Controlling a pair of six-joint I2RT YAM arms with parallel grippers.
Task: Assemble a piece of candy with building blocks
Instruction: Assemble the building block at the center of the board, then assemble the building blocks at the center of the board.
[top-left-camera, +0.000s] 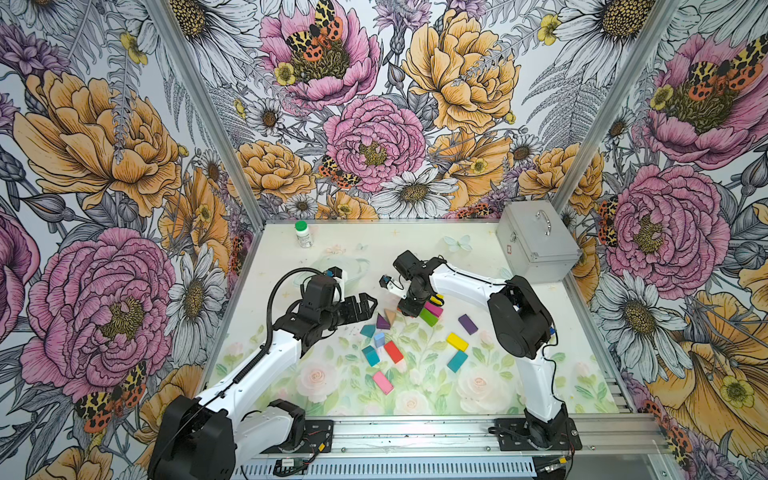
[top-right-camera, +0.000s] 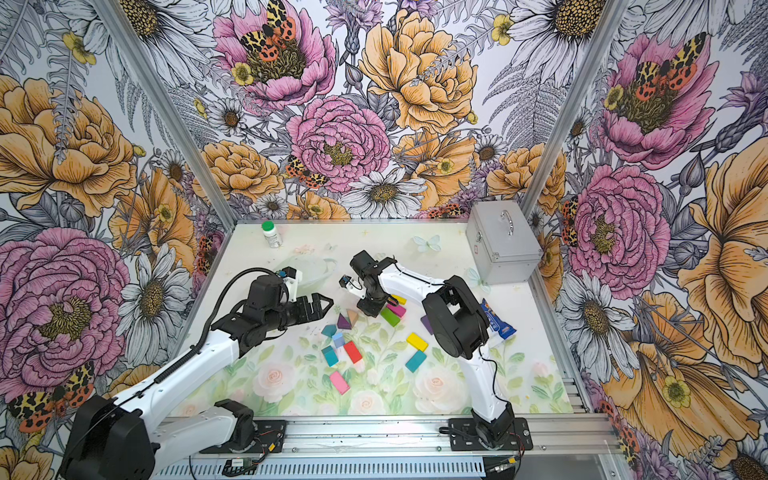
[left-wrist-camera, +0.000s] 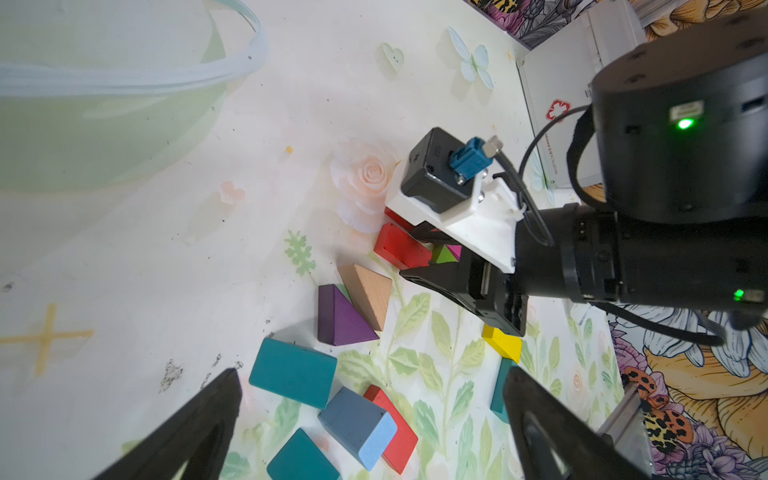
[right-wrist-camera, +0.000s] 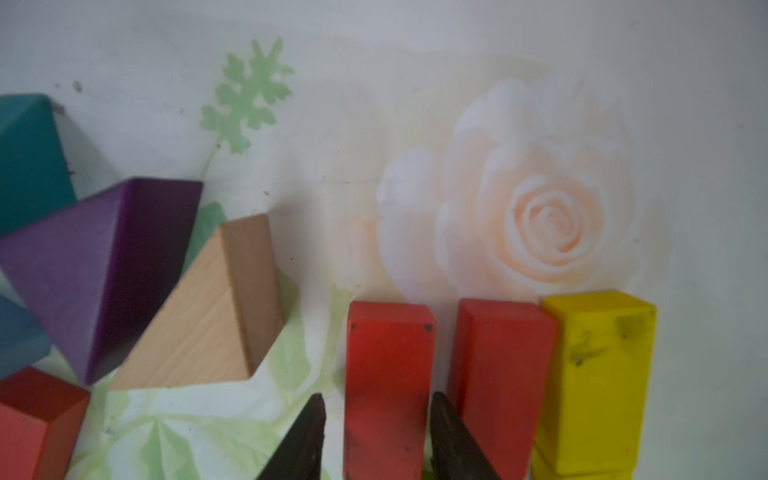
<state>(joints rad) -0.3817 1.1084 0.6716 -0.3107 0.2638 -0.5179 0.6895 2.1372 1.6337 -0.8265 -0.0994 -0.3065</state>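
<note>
The right hand (right-wrist-camera: 376, 399) straddles a red brick (right-wrist-camera: 388, 353), slightly spread with a gap on one side, likely seating it beside the second red brick (right-wrist-camera: 498, 353). The left hand (left-wrist-camera: 372, 376) hovers spread wide and empty, keeping clear.

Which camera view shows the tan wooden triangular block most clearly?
The right wrist view: the tan wooden triangular block looks large, wood grain visible. The left wrist view shows it smaller; both top views, tiny.

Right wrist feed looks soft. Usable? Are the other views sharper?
Right wrist view: dim and soft, yet the red block between the jaws reads clearly. Left wrist view: sharper and brighter, purple triangle crisp. Both top views: evenly lit, pink block small but distinct.
</note>
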